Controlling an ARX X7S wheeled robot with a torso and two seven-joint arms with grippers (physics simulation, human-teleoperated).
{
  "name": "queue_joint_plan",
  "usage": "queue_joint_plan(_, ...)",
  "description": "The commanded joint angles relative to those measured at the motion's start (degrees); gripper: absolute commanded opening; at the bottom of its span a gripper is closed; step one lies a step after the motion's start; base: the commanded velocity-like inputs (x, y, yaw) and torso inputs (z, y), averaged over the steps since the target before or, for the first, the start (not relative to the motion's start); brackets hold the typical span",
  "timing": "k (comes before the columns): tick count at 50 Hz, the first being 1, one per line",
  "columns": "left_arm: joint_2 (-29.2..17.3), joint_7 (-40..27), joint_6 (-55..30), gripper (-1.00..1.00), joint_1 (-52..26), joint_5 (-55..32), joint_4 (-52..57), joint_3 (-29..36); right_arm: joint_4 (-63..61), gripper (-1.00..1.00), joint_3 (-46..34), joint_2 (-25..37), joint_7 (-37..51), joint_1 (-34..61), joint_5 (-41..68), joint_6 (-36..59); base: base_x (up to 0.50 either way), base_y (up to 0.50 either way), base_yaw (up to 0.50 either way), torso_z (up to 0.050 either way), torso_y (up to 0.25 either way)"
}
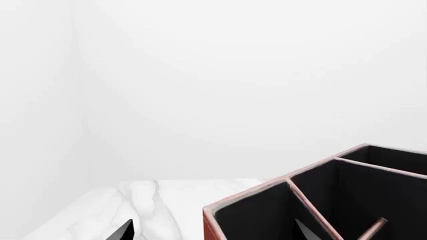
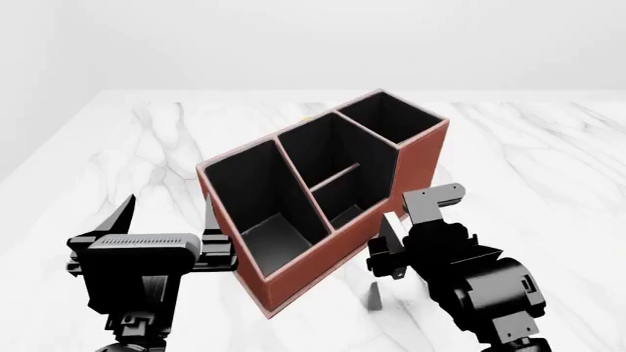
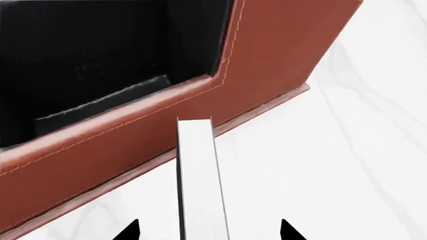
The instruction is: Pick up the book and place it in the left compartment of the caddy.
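**Item: the caddy** point(image 2: 391, 183). Reddish-brown organiser with black interior, standing on the white marble table point(image 2: 547, 161) at the centre of the head view, its long axis running from 7 o'clock to 1 o'clock. The left compartment point(image 2: 259, 198), the widest bay, lay at the 7 o'clock end and held nothing that could be made out.

**Item: the book** point(image 3: 200, 180). Thin, black-covered, white page edge uppermost. In the right wrist view it stood on edge between the two dark fingertips, its far end just beside the caddy's outer wall. In the head view only a pale sliver showed at the right gripper, low beside the caddy at about 5 o'clock of it.

**Item: right gripper** point(image 3: 209, 231). Fingers stood either side of the book; whether they actually pressed on it could not be told.

**Item: left gripper** point(image 2: 168, 213). Jaws spread apart and empty, at 8 o'clock of the caddy, just beside the left compartment's outer wall.

**Progress, as judged:** book reached, possibly grasped; not lifted clear of the table. Outstanding: raising it over the slanted rim, carrying it to the left compartment, releasing it there
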Motion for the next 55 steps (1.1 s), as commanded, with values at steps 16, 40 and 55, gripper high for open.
queue_joint_plan(16,-0.5,-0.5,1.1,1.00,0.5,-0.4,-0.9,0.4,7.9,1.00,-2.2,-1.1,-1.0,1.7,-0.9,-3.0,0.00,0.00,0.00,0.000,0.000)
queue_joint_plan(40,-1.0,-1.1,1.2,1.00,0.4,-0.9,-0.8,0.7,3.7,-1.00,-1.0,-0.4,-0.1,1.4,0.7,-0.2,0.00,0.00,0.00,0.000,0.000)
queue_joint_plan(55,-1.2,-1.6,1.3,1.00,0.4,-1.1,-0.7,0.8,-36.2,-1.00,18.2,7.8,18.5,2.5,31.4,26.8,0.00,0.00,0.00,0.000,0.001)
